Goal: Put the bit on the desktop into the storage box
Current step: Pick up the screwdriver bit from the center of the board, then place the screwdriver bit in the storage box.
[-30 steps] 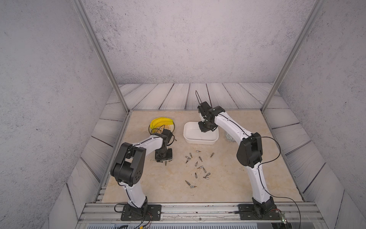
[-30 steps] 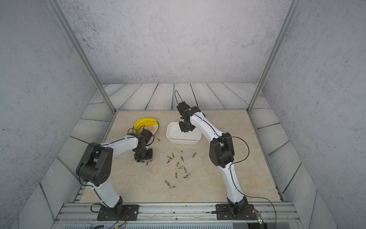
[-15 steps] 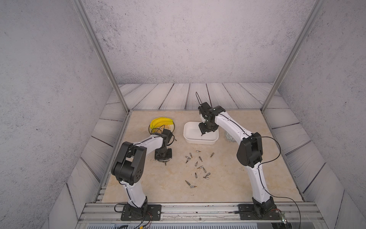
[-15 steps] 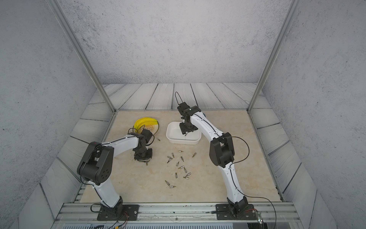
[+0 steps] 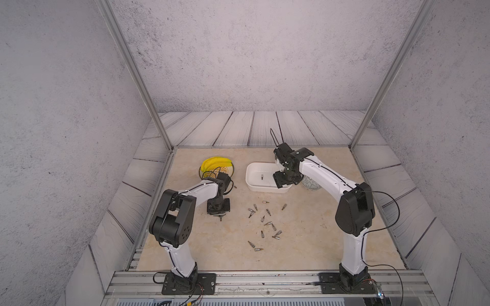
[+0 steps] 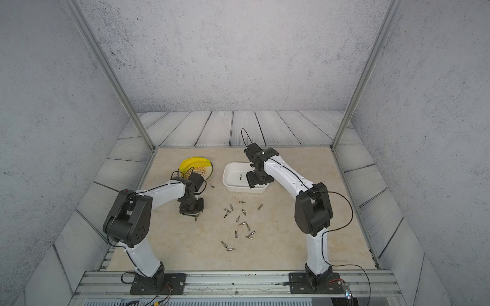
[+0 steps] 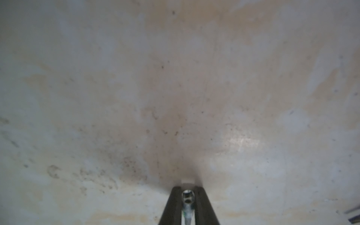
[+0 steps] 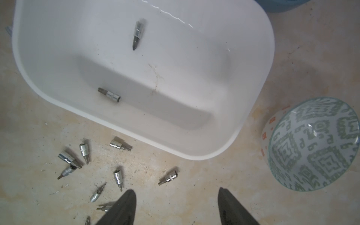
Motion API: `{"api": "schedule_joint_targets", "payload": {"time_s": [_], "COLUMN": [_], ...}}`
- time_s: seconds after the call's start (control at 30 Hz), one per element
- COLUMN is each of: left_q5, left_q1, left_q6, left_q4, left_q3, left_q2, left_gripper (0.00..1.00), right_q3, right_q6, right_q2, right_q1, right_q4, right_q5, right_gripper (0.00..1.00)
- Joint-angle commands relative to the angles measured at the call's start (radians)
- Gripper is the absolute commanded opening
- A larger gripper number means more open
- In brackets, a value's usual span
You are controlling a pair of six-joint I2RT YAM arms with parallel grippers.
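Chrome screwdriver bit (image 7: 187, 201) pinched between left gripper (image 7: 187, 189) fingers, low over beige marble desktop (image 7: 175, 78), gripped for carrying. Right gripper (image 8: 176, 191) fingers spread, empty, over white plastic storage box (image 8: 253, 58) holding two bits (image 8: 137, 35).

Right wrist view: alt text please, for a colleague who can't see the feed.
The white storage box holds two silver bits. Several loose bits lie on the beige desktop beside it, and a grey-green patterned bowl stands apart from the box. The right gripper is open and empty.
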Motion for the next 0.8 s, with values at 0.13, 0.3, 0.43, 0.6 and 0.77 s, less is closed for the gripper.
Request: {"api": "schedule_joint_targets", "payload": {"time_s": [0.13, 0.3, 0.43, 0.6, 0.77], "left_q5": [0.057, 0.082, 0.106, 0.183, 0.199], "left_q1": [-0.003, -0.012, -0.025, -0.042, -0.090], "left_q6": [0.028, 0.047, 0.060, 0.068, 0.062], "left_q4": [-0.099, -0.171, -0.206, -0.222, -0.239], "left_q3": [0.122, 0.302, 0.482, 0.706, 0.907], "left_q2": [-0.062, -0.077, -0.013, 0.163, 0.317], "left_gripper": [0.00, 0.00, 0.00, 0.00, 0.00], "right_q3": [-0.159, -0.239, -0.296, -0.368, -0.404], "right_q6": [0.037, 0.051, 0.063, 0.081, 0.092], "right_q2": [-0.130, -0.180, -0.218, -0.293, -0.348], "right_q1": [-0.002, -0.003, -0.003, -0.003, -0.003], "right_q4": [0.065, 0.084, 0.090, 0.094, 0.081], "right_q5": [0.015, 0.013, 0.012, 0.016, 0.015], "right_gripper": [0.74, 0.74, 0.74, 0.75, 0.75]}}
